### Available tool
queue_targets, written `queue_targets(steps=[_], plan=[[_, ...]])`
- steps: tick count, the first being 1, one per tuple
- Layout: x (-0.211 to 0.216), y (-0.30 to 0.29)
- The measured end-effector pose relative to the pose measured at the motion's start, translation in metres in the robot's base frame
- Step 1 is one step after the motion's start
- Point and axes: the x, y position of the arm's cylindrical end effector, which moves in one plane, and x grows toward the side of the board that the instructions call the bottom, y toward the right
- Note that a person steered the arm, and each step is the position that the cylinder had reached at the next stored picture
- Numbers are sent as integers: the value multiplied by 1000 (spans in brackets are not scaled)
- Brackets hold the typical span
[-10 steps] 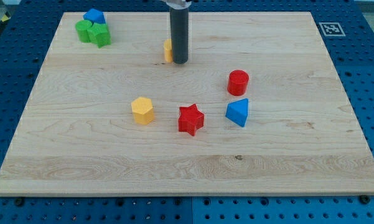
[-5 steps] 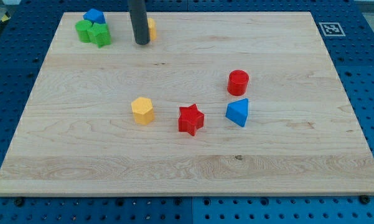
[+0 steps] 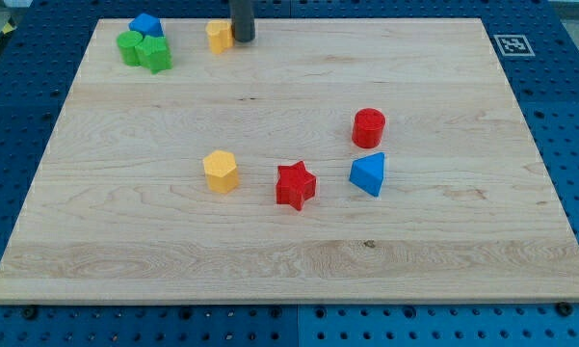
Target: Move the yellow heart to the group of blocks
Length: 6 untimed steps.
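Tip (image 3: 242,40) of mine touches yellow heart (image 3: 219,36) on its right; no jaws here; next, I'd judge, a leftward push toward the green blocks (image 3: 144,49) upper left.

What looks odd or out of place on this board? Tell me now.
Nothing stands out. The yellow heart sits apart from the green and blue group at the view's top left, my tip at its right side. The wooden board is undamaged, the other blocks upright.
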Motion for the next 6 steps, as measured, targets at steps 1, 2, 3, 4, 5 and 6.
queue_targets(steps=[1, 2, 3, 4, 5, 6], plan=[[4, -14], [4, -36], [4, -69], [8, -74], [36, -53], [40, 5]])
